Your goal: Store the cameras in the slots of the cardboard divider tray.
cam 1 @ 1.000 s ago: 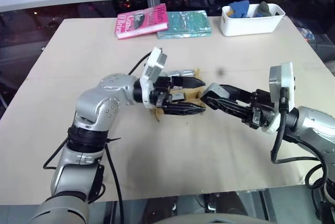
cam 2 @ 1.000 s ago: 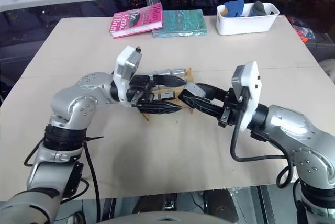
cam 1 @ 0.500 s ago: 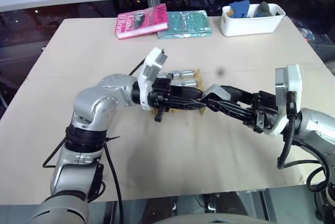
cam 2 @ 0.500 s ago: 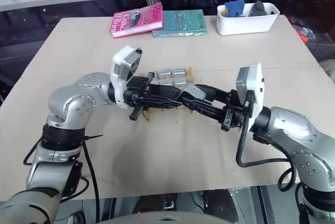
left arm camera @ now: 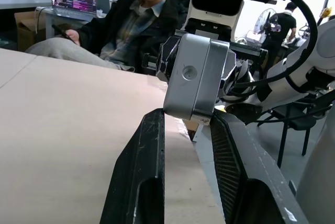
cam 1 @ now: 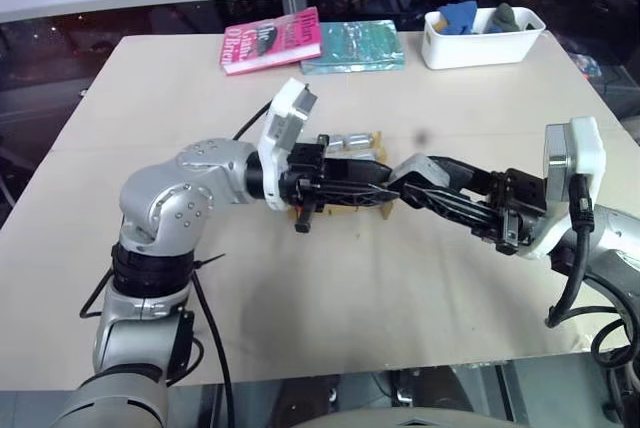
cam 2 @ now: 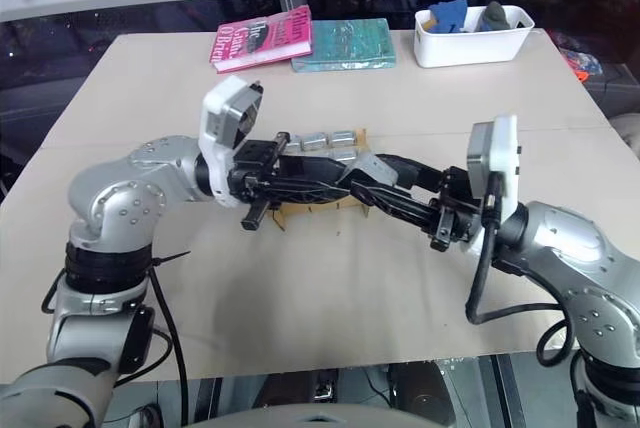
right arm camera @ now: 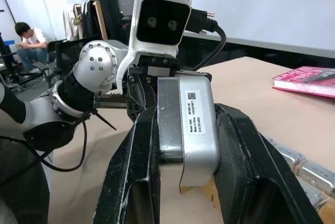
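Note:
Above the table's middle my two grippers meet tip to tip on one silver-grey camera (left arm camera: 194, 75). The left gripper (cam 1: 383, 186) reaches in from the left and is shut on one end of it. From the right, the right gripper (right arm camera: 183, 122) is shut on the camera's (right arm camera: 188, 124) labelled body. Under them lies the brown cardboard divider tray (cam 2: 283, 213), mostly hidden by both hands. Other silver cameras (cam 1: 350, 140) lie in a row along the tray's far side.
At the table's far edge lie a pink book (cam 1: 272, 40) and a teal book (cam 1: 352, 46). A white bin (cam 1: 480, 38) with blue and grey things stands at the far right. A seated person (left arm camera: 138, 20) shows beyond the table.
The left gripper's fingers, open around the camera a second ago, have closed on it. The right gripper has kept its hold, and both hands stay at about the same spot.

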Robot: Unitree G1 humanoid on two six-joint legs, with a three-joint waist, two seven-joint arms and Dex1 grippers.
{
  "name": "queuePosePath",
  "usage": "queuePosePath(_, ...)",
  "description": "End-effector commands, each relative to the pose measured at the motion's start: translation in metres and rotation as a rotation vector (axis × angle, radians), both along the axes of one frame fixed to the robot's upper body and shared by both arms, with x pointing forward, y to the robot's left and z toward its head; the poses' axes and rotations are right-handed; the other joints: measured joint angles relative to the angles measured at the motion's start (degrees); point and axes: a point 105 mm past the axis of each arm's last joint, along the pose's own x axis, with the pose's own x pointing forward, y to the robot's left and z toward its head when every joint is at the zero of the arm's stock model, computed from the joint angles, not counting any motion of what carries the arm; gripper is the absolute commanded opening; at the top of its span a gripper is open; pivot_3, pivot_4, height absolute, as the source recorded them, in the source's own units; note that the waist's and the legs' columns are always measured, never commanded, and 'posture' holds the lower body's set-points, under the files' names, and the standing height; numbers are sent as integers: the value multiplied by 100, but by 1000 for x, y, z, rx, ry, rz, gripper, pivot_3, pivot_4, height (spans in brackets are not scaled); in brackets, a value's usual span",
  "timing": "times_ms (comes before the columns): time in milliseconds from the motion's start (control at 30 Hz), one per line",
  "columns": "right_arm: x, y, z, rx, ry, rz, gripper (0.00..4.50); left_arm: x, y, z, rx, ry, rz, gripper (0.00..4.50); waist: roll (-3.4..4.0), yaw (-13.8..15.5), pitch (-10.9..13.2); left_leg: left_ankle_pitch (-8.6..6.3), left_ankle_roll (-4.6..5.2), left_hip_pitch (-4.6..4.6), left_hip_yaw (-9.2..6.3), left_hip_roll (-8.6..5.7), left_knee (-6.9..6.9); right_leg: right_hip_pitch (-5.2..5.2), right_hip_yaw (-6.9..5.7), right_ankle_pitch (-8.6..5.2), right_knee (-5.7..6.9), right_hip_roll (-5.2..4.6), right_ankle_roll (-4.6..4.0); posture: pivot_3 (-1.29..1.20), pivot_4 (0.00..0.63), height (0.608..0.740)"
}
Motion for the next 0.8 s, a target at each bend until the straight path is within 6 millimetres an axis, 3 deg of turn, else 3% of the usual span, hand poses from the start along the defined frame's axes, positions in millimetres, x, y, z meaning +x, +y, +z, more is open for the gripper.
queuePosePath(33,-3,4,-5,-39,6,2,782,-13,-7,15,-49,-79,-54,695,0,0,0,0,0,0,0,0,0,0,0,0,0,0,0,0,150,740)
queuePosePath(433,-3,3,-3,-34,5,6,782,-11,-12,7,-30,-65,-58,695,0,0,0,0,0,0,0,0,0,0,0,0,0,1,0,0,150,740)
queuePosePath(533,-3,4,-3,-33,4,9,782,-3,-10,5,-47,-82,-15,2123,-1,0,-1,0,0,2,1,0,0,1,1,0,0,0,0,0,150,740)
queuePosePath(800,-3,5,-2,-29,3,13,782,2,-2,-2,-42,-91,-17,2123,-2,0,-1,0,0,1,1,-1,1,1,1,0,0,1,0,0,150,740)
